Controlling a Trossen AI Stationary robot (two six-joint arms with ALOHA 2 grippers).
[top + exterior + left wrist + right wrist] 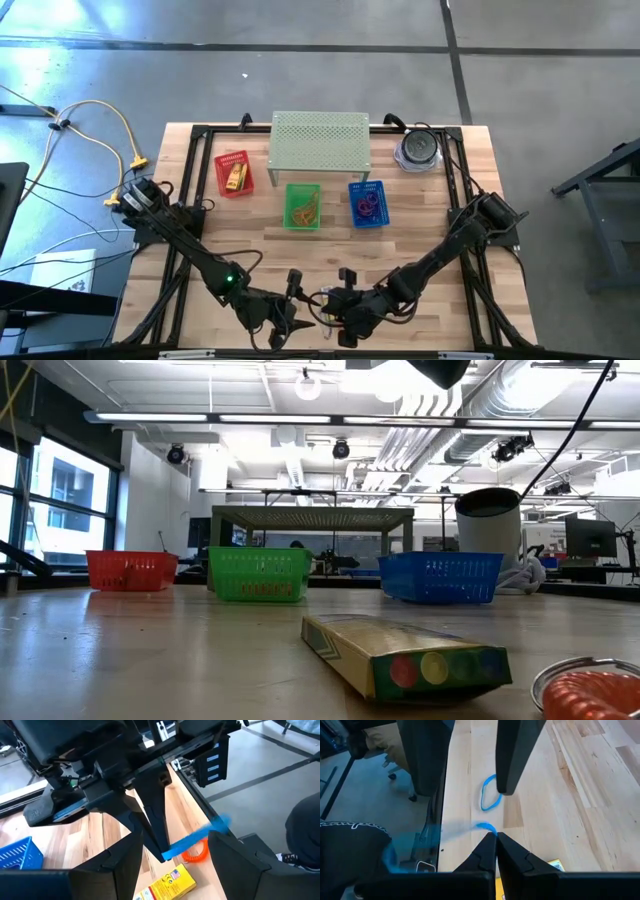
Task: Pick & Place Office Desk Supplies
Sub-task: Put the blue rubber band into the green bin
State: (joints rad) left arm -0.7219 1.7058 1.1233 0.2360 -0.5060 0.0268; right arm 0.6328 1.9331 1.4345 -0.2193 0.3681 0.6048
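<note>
Orange coil (595, 695): nearest the low camera, on the table beside the yellow packet (405, 657) (coloured dots on its end).
Right gripper (496, 836): at the near table edge, fingers clenched on a blue loop (485, 826) with its other end loose.
Left gripper (170, 865): just beside it, fingers spread apart, the loop's loose end in front of them.
Second blue loop (490, 794): lying flat on the wood, farther in.
Baskets: red basket (233, 174), green basket (302, 206), blue basket (367, 203) in a row mid-table.
Perforated shelf (320, 142): behind the baskets.
</note>
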